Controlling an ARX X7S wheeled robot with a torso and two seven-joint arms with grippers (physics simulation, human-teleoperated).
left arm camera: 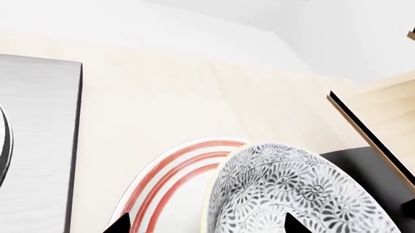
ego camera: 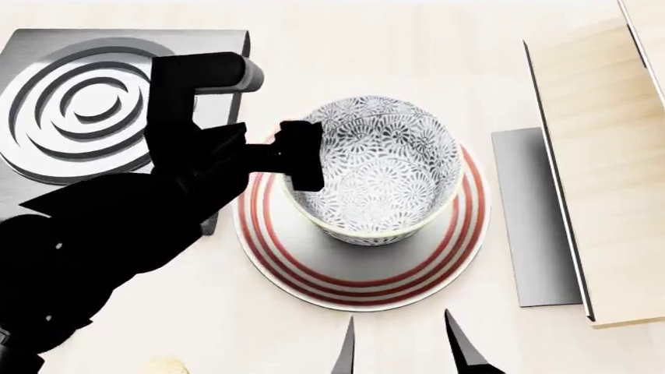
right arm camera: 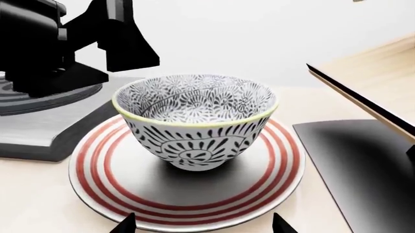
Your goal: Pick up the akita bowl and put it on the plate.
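The akita bowl (ego camera: 376,167) is seated upright on the plate (ego camera: 364,269). The left gripper (ego camera: 301,156) is spread wide at its rim, beside the stove burner (ego camera: 78,109); the right gripper (ego camera: 406,347) is open too.

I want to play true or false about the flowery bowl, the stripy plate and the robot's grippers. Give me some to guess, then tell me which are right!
1. The akita bowl sits upright on the plate. True.
2. The plate's rings are blue. False: they are red.
3. The left gripper is at the bowl's rim. True.
4. The bowl sits on the stove burner. False: the burner is bare, beside the plate.
5. The right gripper holds the bowl. False: it is open, short of the plate, holding nothing.
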